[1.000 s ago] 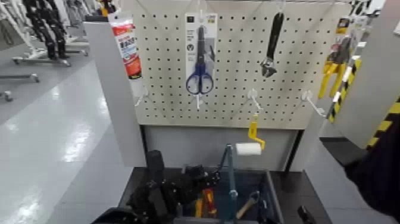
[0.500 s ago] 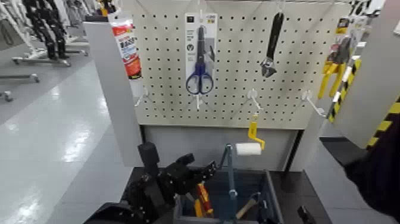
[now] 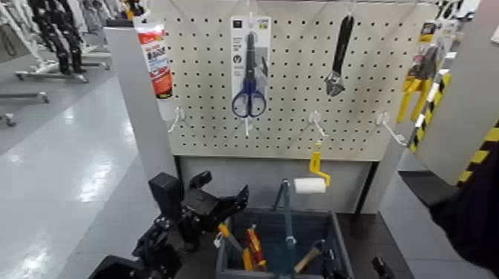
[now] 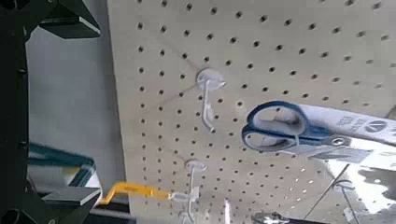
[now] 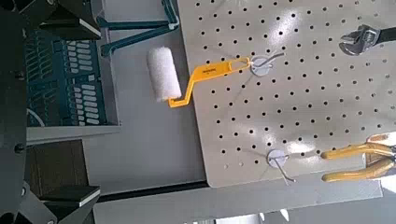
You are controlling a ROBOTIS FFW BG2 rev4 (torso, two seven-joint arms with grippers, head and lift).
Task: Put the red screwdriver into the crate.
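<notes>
The red screwdriver (image 3: 255, 247) leans in the left half of the crate (image 3: 338, 239), free of any gripper and beside an orange-yellow-handled tool (image 3: 225, 231). The dark blue-grey crate stands at the foot of the pegboard, and its hoop handle (image 3: 286, 214) rises in the middle. My left gripper (image 3: 223, 190) hangs above and to the left of the crate, open and holding nothing. In the left wrist view its fingers (image 4: 67, 21) stand wide apart against the pegboard. My right gripper (image 5: 65, 107) looks at the crate's slatted wall (image 5: 67, 82), open and empty.
A white pegboard (image 3: 297, 111) holds blue scissors (image 3: 249, 78), a black wrench (image 3: 339, 56), yellow pliers (image 3: 416, 81) and bare hooks. A yellow-handled paint roller (image 3: 310, 184) hangs just over the crate. A wooden-handled hammer (image 3: 307, 257) lies in the crate's right half. A striped panel (image 3: 475, 159) stands to the right.
My left gripper has lifted out of the crate and drawn back to the left, its fingers spread. The red screwdriver has stayed behind in the crate.
</notes>
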